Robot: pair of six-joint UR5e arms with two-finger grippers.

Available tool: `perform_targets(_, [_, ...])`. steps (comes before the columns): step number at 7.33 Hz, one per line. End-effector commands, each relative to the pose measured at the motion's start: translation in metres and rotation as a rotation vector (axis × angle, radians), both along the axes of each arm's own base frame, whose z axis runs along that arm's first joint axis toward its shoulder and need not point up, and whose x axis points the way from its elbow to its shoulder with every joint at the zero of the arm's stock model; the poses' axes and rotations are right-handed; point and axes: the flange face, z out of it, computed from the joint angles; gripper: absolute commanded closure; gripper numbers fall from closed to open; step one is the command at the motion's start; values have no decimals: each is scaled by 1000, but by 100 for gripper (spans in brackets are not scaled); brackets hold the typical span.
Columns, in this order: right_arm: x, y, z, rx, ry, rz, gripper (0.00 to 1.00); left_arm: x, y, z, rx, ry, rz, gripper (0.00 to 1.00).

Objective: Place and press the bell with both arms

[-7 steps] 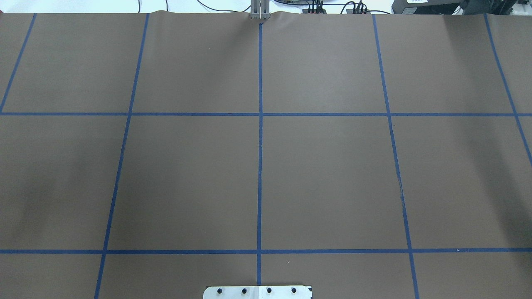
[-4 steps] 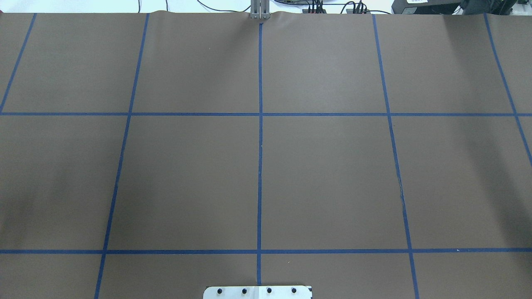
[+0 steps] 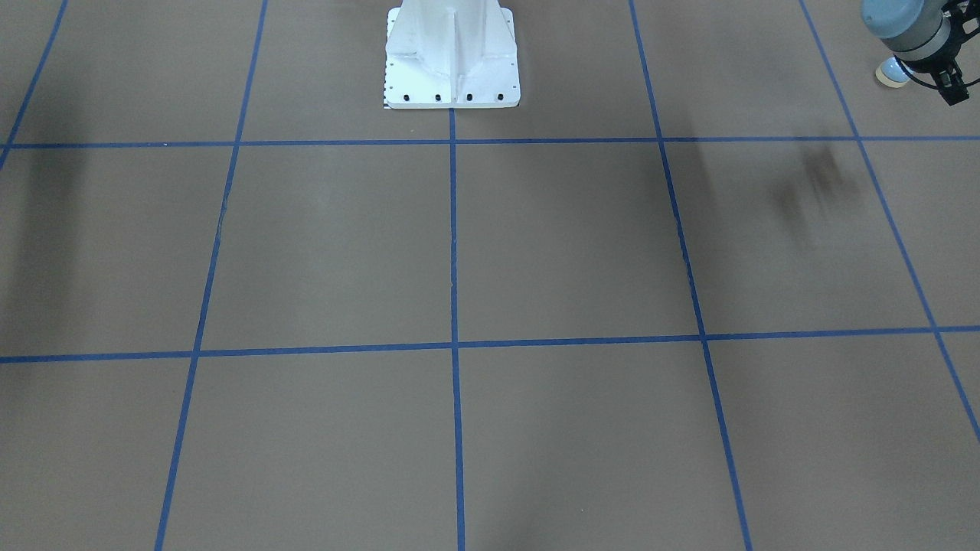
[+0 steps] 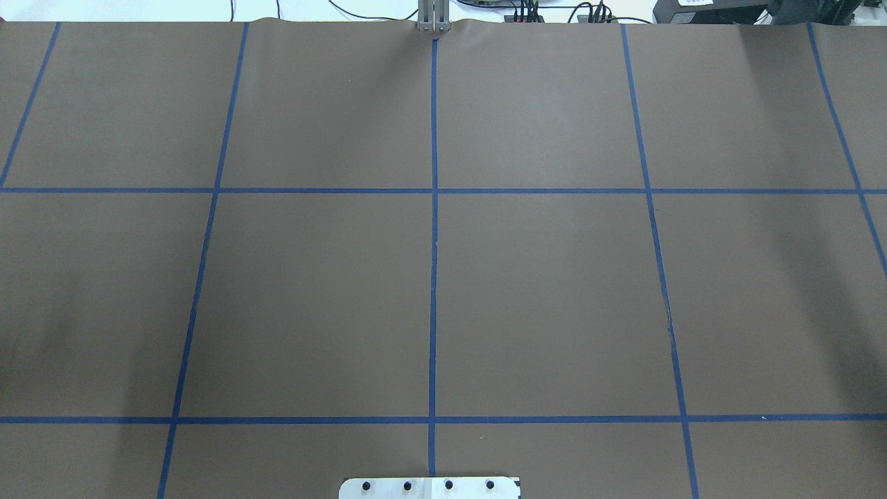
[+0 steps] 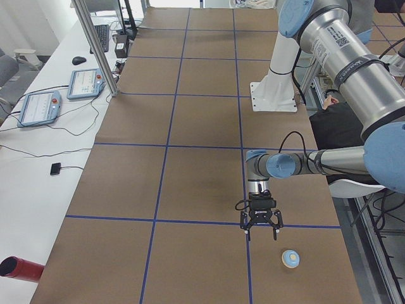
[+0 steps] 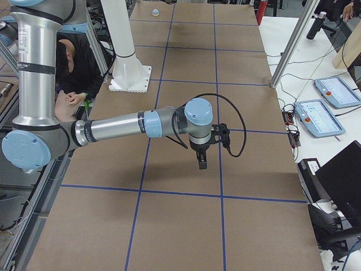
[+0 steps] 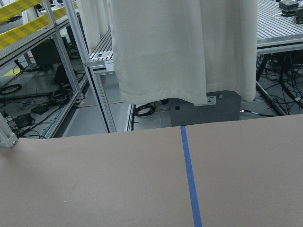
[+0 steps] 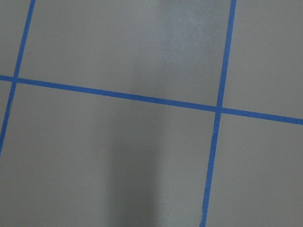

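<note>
The small light-blue bell [image 5: 290,258] with a cream base stands on the brown table near the robot's left end. It also shows in the front view [image 3: 888,73] and far off in the right side view [image 6: 155,12]. My left gripper [image 5: 261,235] hangs above the table a short way from the bell, fingers spread and empty. Only its edge shows in the front view [image 3: 952,83]. My right gripper [image 6: 202,164] points down over the other end of the table, and I cannot tell whether it is open. The overhead view shows neither arm nor the bell.
The white bolted pedestal [image 3: 452,53] stands at the robot's side of the table. Blue tape lines grid the brown mat [image 4: 434,277]. A side bench holds tablets [image 5: 38,107] and a red cylinder [image 5: 19,268]. A person [image 6: 73,73] sits behind the robot.
</note>
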Motion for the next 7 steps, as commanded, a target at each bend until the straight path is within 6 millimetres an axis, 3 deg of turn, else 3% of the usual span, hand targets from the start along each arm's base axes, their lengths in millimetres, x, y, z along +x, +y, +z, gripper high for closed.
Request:
perform_targets(1, [1,2,-6,11,-1,1,0,0,9,30,12,-8,-39,0])
perform_targets(5, [1,6,-12,22,-2,1,0,37,43,31,-40,-3,-82,0])
perform_targets(7, [0,5,-13,25,-2,0,0,42,47,34,-33,-10,-98,0])
